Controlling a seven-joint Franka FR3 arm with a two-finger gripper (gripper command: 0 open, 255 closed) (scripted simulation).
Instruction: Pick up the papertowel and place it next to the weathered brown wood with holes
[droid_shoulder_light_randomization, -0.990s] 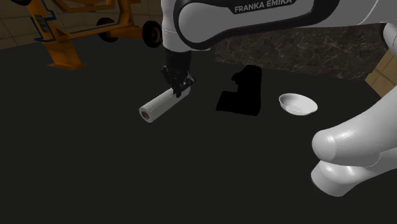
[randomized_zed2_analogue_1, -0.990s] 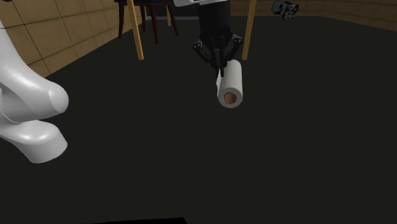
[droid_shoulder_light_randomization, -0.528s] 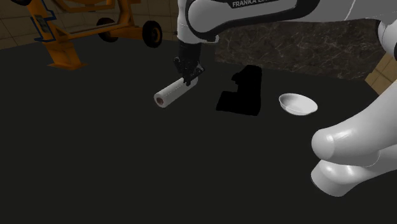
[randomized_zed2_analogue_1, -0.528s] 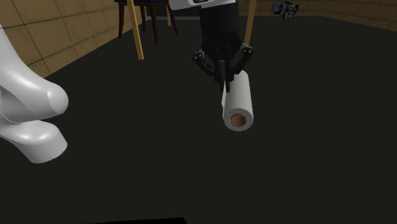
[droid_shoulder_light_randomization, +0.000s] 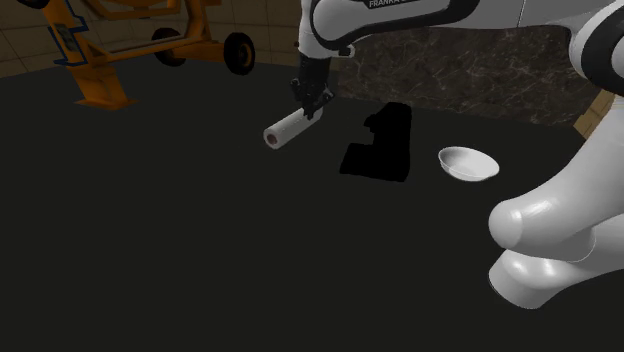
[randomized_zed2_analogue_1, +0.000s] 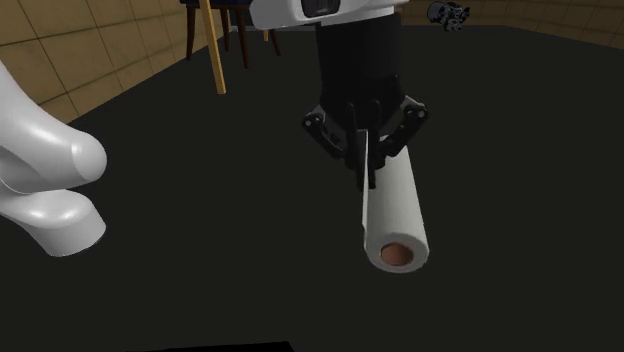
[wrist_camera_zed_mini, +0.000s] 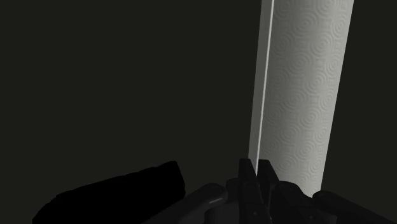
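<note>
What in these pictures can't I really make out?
- Shoulder view: the black blocky shape near the shallow white bowl is drawn flat black; no grain or holes can be told.
- Wrist view: the white patterned paper towel roll, clasped by the black pincer, is cut off by the picture's edge.
- Second exterior view: the small dark object far behind is too small to identify.

Shows a glossy white arm (droid_shoulder_light_randomization: 545, 235) built of fat, rounded links. Carries a black band (droid_shoulder_light_randomization: 400, 10) with white lettering near the shoulder view's top edge, and a dark ring at a joint (droid_shoulder_light_randomization: 598, 45). Ends in a boxy all-black hand (randomized_zed2_analogue_1: 358, 70) with hinged linkages (randomized_zed2_analogue_1: 322, 128) and two thin black fingers (randomized_zed2_analogue_1: 355, 160).
</note>
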